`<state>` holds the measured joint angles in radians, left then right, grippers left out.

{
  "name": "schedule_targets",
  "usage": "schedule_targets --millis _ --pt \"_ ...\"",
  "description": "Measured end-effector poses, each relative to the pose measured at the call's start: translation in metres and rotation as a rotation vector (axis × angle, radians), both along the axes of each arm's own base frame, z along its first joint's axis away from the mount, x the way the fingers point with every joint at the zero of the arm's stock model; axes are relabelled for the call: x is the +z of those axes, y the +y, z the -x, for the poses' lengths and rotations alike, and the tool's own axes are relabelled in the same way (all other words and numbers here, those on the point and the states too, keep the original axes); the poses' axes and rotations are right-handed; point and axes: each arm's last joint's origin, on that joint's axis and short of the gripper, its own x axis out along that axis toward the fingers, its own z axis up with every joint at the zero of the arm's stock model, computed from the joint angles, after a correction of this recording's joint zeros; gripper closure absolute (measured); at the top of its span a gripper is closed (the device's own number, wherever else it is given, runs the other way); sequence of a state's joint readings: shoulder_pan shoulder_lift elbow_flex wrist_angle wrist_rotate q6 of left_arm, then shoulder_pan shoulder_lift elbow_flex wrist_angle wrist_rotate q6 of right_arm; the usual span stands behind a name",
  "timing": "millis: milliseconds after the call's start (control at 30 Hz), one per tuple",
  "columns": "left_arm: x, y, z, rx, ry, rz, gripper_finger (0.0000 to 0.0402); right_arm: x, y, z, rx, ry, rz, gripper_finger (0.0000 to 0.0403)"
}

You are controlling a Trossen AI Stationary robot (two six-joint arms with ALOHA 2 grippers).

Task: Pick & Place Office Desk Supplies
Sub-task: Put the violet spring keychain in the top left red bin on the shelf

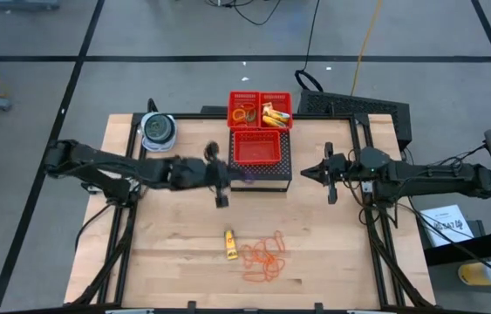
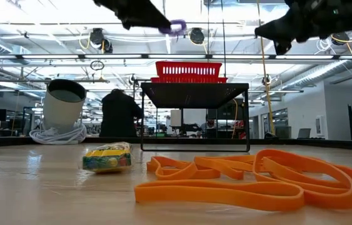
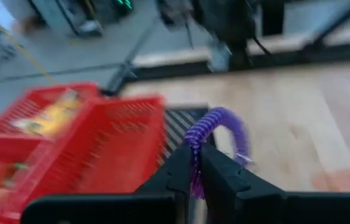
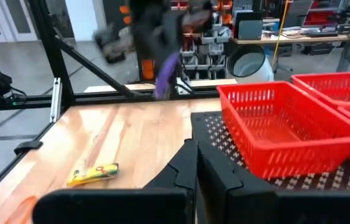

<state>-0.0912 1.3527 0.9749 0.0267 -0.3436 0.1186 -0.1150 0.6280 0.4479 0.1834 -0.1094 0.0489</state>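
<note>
High view shows the left tool (image 1: 220,179) raised over the desk (image 1: 175,253), just beside the front red mesh basket (image 1: 260,147) that sits on a dark perforated stand (image 1: 282,177). Its fingers are closed tight on a purple coiled ring (image 3: 219,134), which stands up out of the grip, pinched at one side of its loop. The right tool (image 1: 327,174) waits on the other side of the stand, its fingers together and holding nothing.

The step in hand appears to be carrying the purple ring into a basket. The front basket looks empty; the two smaller compartments behind it already hold orange rings (image 1: 245,113) and yellow packets (image 1: 275,113). I cannot tell which compartment this ring is meant for.

To do it well, the left tool should clear the basket's near wall with the ring's hanging part, not just the fingertips, then stop over the middle of the chosen compartment before letting go. Since the ring is light and springy, a low release is likely best, to stop it bouncing out.

One yellow packet (image 1: 229,243) and a loose heap of orange rubber bands (image 1: 264,255) lie near the desk's front, well apart from the baskets, not yet sorted.
</note>
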Motion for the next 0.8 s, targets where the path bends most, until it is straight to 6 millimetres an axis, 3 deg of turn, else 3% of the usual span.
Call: schedule_targets --millis 200,467,600,800 --pt "0.017 0.054 0.002 0.195 -0.144 -0.013 0.0369 -0.016 0.000 0.002 -0.002 -0.099 0.023 0.0399" --pt "0.006 0.129 0.005 0.380 -0.180 0.029 0.0367 -0.017 0.000 0.003 -0.003 -0.118 0.040 0.0399" --pt "-0.001 0.153 0.005 0.400 -0.205 0.047 0.0367 -0.017 0.000 0.003 -0.003 -0.116 0.040 0.0399" --pt "-0.007 0.170 0.007 0.446 -0.210 0.043 0.0366 -0.018 0.000 0.003 -0.003 -0.112 0.047 0.0399"
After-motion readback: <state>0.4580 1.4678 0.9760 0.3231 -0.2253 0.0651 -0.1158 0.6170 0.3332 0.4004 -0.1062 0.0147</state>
